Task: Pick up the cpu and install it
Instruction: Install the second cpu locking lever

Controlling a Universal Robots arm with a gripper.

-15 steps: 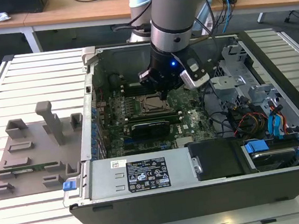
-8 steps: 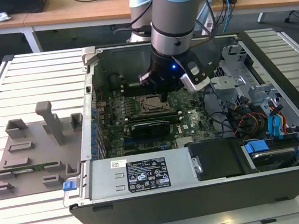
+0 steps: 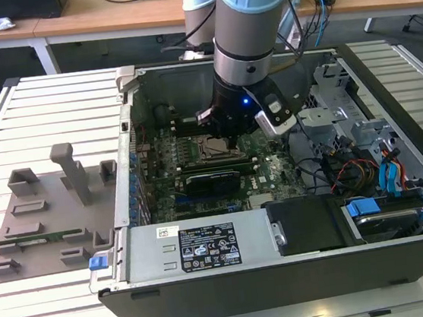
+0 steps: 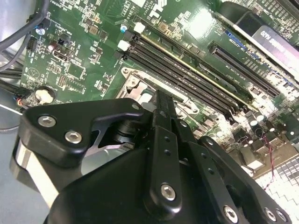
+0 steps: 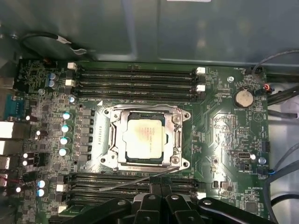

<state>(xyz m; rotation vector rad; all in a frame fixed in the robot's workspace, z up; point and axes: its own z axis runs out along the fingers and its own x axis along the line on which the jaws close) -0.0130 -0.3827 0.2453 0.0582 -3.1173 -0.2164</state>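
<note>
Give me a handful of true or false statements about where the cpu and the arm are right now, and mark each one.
1. The cpu sits inside the socket frame on the motherboard. True.
2. The end effector is over the grey tray. False: it hangs inside the open computer case, above the motherboard.
3. The cpu lies on the grey tray. False: it sits in the socket.
4. The memory slots beside the socket are unfilled. True.
</note>
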